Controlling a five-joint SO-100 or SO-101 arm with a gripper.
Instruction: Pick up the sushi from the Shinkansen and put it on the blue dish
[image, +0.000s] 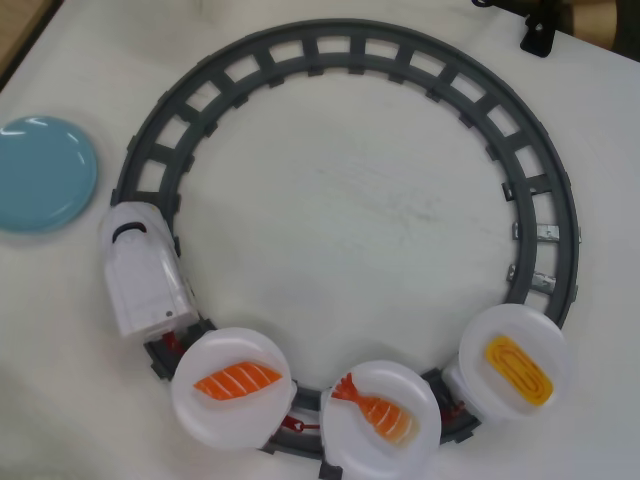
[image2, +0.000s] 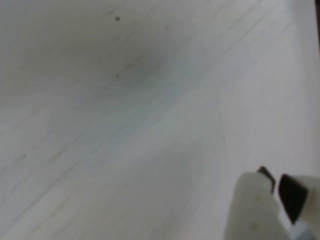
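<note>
In the overhead view the white Shinkansen sits on the left side of the grey ring track, nose toward the top. It pulls three cars topped with round white plates. The first plate holds the salmon sushi. The blue dish lies empty at the left edge, just off the track. In the wrist view my gripper shows at the bottom right, its jaws together and empty, over bare white table. None of the task's things show in the wrist view.
The second plate holds an orange shrimp piece. The third plate holds a yellow egg piece. A black part of the arm sits at the top right edge, outside the track. The white table fills the ring.
</note>
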